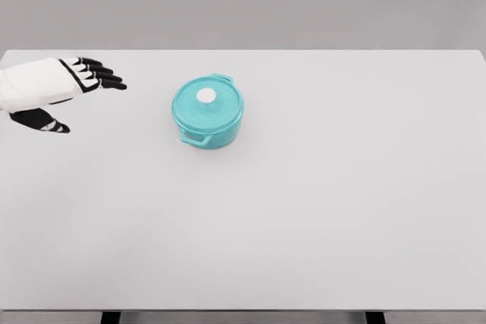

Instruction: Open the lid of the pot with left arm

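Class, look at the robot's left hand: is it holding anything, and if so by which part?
Nothing is held. The left hand is open, apart from the pot, whose lid is on.

The pot is turquoise all over, handles included, its lid the same shade (with a white knob). The left hand is white with black fingers. The table is plain white.
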Motion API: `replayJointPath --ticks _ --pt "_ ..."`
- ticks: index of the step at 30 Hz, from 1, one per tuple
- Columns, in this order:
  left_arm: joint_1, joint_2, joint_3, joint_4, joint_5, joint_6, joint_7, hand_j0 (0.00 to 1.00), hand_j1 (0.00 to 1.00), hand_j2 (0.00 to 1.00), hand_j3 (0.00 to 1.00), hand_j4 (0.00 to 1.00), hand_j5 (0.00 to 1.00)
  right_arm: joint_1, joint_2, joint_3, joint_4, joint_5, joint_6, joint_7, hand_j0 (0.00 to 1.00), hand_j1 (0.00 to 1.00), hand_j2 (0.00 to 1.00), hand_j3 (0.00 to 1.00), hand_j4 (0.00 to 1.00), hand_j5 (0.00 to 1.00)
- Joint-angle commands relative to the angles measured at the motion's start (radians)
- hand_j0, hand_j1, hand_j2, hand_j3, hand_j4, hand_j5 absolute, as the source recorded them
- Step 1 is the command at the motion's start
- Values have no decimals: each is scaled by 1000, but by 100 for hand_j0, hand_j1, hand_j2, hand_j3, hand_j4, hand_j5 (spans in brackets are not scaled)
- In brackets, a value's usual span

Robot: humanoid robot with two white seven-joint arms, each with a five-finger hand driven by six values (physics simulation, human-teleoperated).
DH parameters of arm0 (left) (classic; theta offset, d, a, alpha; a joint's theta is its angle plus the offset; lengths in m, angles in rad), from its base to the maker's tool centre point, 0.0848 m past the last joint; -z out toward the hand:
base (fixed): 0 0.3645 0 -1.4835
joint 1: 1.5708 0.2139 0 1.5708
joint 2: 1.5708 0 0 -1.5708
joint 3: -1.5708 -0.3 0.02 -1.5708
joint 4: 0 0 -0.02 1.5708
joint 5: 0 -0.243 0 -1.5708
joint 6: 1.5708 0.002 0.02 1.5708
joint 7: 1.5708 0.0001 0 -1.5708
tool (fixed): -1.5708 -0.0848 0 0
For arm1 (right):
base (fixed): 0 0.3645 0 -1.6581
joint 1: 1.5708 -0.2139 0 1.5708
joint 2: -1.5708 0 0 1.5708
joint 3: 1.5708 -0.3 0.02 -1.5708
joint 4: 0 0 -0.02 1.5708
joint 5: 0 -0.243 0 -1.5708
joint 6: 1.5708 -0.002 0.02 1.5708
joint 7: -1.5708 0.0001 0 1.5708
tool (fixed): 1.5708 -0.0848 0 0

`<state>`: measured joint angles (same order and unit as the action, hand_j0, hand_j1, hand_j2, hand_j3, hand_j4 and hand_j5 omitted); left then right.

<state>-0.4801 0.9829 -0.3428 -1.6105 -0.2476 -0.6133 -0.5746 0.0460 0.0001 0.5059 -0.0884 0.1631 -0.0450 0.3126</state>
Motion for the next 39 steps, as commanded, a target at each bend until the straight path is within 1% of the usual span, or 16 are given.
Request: replayJointPath --ticks 1,8,12,14,15,16,17,18,19,21,23,27,30,33,35,39 --pt "0 -7 -4 -3 -2 2 -2 100 100 100 100 100 100 0 0 0 1 0 2 0 100 100 100 100 100 100" --pt "-12 -23 -2 -2 -5 2 -14 100 100 100 100 100 100 5 0 0 -1 0 1 0 100 100 100 100 100 100" --pt "-34 -95 -4 -8 -7 2 -36 100 100 100 100 100 100 5 0 0 1 0 1 0 100 100 100 100 100 100" --pt "-41 -147 -2 -11 -79 2 -36 100 100 100 100 100 100 5 0 0 1 0 1 0 100 100 100 100 100 100" --pt "-83 -150 -24 -16 -78 2 -36 100 100 100 100 100 100 5 0 0 -1 0 1 0 100 100 100 100 100 100" --pt "-167 -153 -125 6 -49 2 -36 100 100 100 100 100 100 5 0 0 1 0 1 0 100 100 100 100 100 100" --pt "-211 -164 -183 30 -4 13 -36 100 100 100 100 100 100 5 0 0 -1 0 1 0 100 100 100 100 100 100" --pt "-304 -184 -326 72 76 70 -36 100 100 100 100 100 100 5 0 0 1 0 1 0 100 100 100 100 100 100" --pt "-347 -181 -378 73 79 58 -36 100 100 100 100 100 100 5 0 0 1 0 1 0 100 100 100 100 100 100" --pt "-420 -197 -446 89 80 43 -36 100 100 100 100 100 100 5 0 0 1 0 1 0 100 100 100 100 100 100" --pt "-451 -260 -447 106 64 50 -36 100 100 100 100 100 100 5 0 0 1 0 1 -1 100 100 100 100 100 100" --pt "-456 -359 -449 161 -16 70 -36 100 100 100 100 100 100 5 0 0 1 0 1 0 100 100 100 100 100 100" --pt "-477 -401 -452 227 -25 75 -36 100 100 100 100 100 100 5 0 0 -1 0 1 0 100 100 100 100 100 100" --pt "-477 -423 -456 242 -58 101 -36 100 100 100 100 100 100 5 0 0 1 0 1 0 100 100 100 100 100 100" --pt "-485 -431 -486 242 -85 124 -36 99 99 99 99 99 99 5 0 0 -1 0 1 0 100 100 100 100 100 100" --pt "-499 -432 -525 273 -96 133 -36 92 92 92 92 92 92 5 0 0 -1 0 1 0 100 100 100 100 100 100"
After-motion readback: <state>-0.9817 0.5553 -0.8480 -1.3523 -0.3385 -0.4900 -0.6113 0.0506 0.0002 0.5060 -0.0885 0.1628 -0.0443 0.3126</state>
